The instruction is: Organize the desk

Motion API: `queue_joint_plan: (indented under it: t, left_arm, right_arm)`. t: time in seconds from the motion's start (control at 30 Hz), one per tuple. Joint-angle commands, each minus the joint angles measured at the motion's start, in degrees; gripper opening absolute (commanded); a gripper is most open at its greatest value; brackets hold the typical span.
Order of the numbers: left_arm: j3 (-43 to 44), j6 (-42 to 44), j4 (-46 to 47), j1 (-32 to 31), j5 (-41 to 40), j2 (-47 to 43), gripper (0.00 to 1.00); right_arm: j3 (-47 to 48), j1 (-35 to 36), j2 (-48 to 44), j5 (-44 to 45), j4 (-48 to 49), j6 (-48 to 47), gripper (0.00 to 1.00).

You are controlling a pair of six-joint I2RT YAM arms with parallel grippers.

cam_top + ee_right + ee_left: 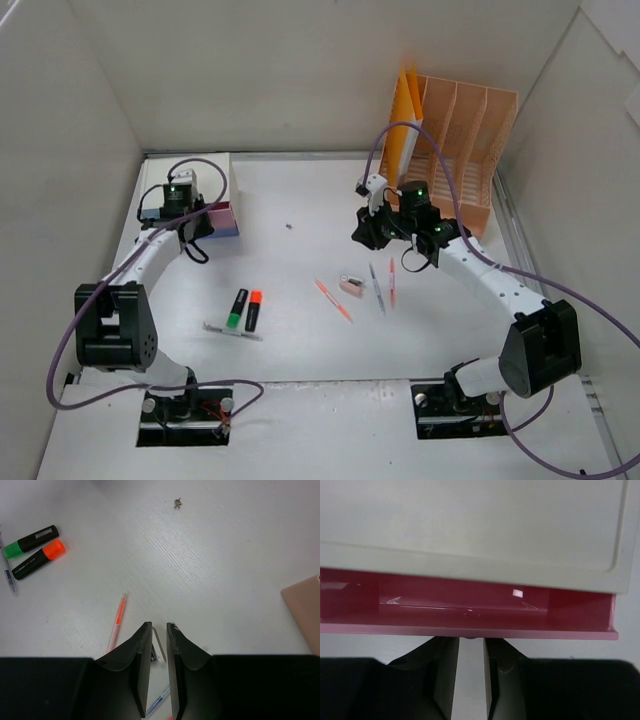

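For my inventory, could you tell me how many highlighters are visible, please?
2: green highlighter and orange highlighter, side by side left of centre; drawer box may hide others.

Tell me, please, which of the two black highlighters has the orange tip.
The orange highlighter is the right-hand one of the pair in the top view; the green highlighter lies close alongside on its left.
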Motion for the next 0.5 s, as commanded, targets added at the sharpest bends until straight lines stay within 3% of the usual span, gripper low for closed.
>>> queue_joint_plan:
  t: [0.0,0.1,0.33,0.4,0.43,0.47]
  left_arm:
    - [-2.9,-0.9,3.0,-2.1,0.4,-7.0,0.0]
    - [-8.2,-2.1,3.8,-3.6,0.0,-10.7,0.0]
    - [-11.4,-4.2,2.3,-5.4,-1.9,-14.7,0.0]
    - [-10.9,-4.5,1.3,-5.4,-2.5,-14.9,0.13]
    - [-10.8,-4.6,1.1,-5.4,-2.7,-14.8,0.24]
    - [-10.6,-4.6,0.8,-5.4,-2.9,-14.9,0.54]
  right_arm:
    - [0.1,0.1,-1.4,0.4,2.6,-1.1,0.17]
    - [-0.3,0.2,-1.5,0.2,2.6,-1.2,0.22]
    - [-0.7,0.2,-1.4,-0.3,2.6,-1.5,0.38]
    - [-0.6,0.2,-1.3,-0.5,2.6,-1.6,0.47]
    - [-0.7,0.0,-1.4,-1.1,2.5,-1.9,0.55]
    - [-0.7,0.1,-1.3,-1.5,2.5,-2.0,0.58]
